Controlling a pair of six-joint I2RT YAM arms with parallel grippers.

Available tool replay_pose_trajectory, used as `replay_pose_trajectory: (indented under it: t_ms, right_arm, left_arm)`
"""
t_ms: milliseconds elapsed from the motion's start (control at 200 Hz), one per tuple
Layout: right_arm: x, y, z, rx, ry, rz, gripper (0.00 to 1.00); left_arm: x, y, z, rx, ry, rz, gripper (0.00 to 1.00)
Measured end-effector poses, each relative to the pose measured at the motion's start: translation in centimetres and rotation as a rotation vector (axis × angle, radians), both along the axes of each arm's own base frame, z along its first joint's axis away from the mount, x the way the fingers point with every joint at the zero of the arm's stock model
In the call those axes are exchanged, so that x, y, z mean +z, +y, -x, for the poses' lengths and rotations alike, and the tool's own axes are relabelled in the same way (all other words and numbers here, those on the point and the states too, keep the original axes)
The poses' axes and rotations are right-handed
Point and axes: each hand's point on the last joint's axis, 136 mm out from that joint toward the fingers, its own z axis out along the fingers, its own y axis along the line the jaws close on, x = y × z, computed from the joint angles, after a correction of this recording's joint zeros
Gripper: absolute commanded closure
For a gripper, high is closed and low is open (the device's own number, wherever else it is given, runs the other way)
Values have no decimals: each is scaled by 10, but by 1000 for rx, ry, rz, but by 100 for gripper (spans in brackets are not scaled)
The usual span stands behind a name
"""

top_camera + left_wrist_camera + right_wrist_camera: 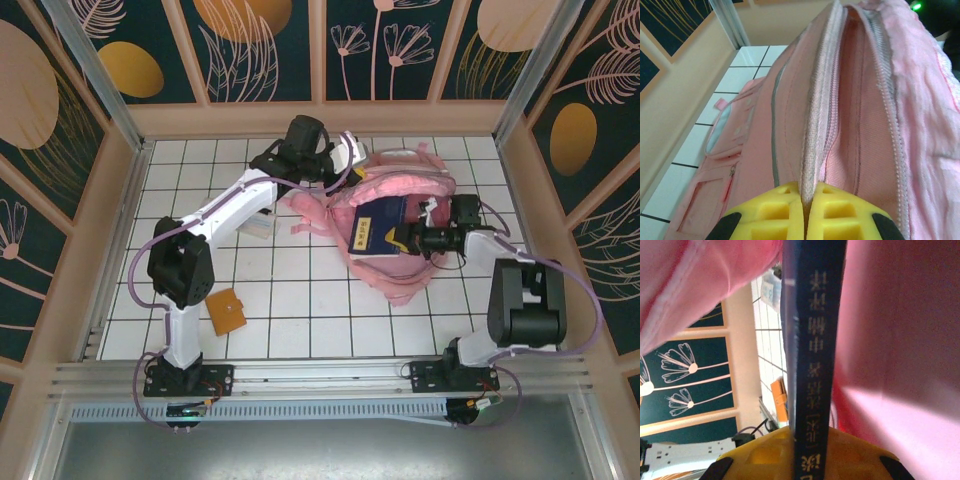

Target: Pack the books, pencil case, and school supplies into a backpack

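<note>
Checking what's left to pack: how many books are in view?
2. The navy-blue book is held in the right gripper over the backpack; the orange-brown notebook lies on the table near the left arm. More may be hidden inside the backpack.

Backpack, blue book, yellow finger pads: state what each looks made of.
Backpack: woven pink fabric, matte, probably nylon or polyester; visible weave, stitching, wrinkles and a zipper with plastic-looking teeth. Blue book: paper with a card or laminated cover, likely; thin, smooth, printed spine. Yellow finger pads: moulded plastic or rubber, matte; ribbed pockets, exact kind unclear.
</note>
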Motion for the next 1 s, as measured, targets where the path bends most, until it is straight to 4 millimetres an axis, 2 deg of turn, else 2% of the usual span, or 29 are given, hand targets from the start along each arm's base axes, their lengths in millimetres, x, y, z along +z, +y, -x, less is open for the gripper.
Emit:
replay_pose_trajectory:
  t_ms: [60, 240, 335, 415, 510, 631, 771, 816, 831, 846, 966, 1001]
  right_arm:
    - [-10, -2, -12, -12, -5, 36, 87]
    - [-41, -13, -48, -83, -36, 208, 79]
    - [-47, -18, -70, -121, -76, 289, 72]
    - [-50, -22, -87, -154, -110, 374, 71]
    - [-53, -27, -99, -196, -144, 479, 69]
    - [-53, -42, -103, -275, -158, 594, 63]
    - [-35, -65, -96, -401, -162, 656, 59]
    - [-27, -70, -93, -439, -160, 658, 51]
    - [-26, -71, -92, -445, -164, 662, 43]
    - [-23, -72, -91, -460, -159, 656, 40]
    - [-11, -78, -82, -504, -168, 657, 46]
    - [-10, -79, -79, -515, -161, 655, 52]
  left_arm:
    - [1, 1, 0, -7, -5, 12, 100]
    - [0, 2, 0, -15, -2, 34, 100]
    - [2, 3, -2, -10, -9, 46, 100]
    - [2, 3, -2, -5, -7, 51, 100]
    - [4, 4, -3, 4, -5, 59, 100]
    - [3, 4, -4, 12, 3, 71, 100]
    - [2, 4, -5, 22, 15, 79, 100]
    - [3, 4, -5, 24, 15, 83, 100]
    - [3, 4, -5, 24, 16, 84, 100]
    - [3, 4, -5, 25, 15, 84, 100]
    - [3, 4, -6, 29, 18, 84, 100]
    - [3, 4, -6, 29, 18, 84, 100]
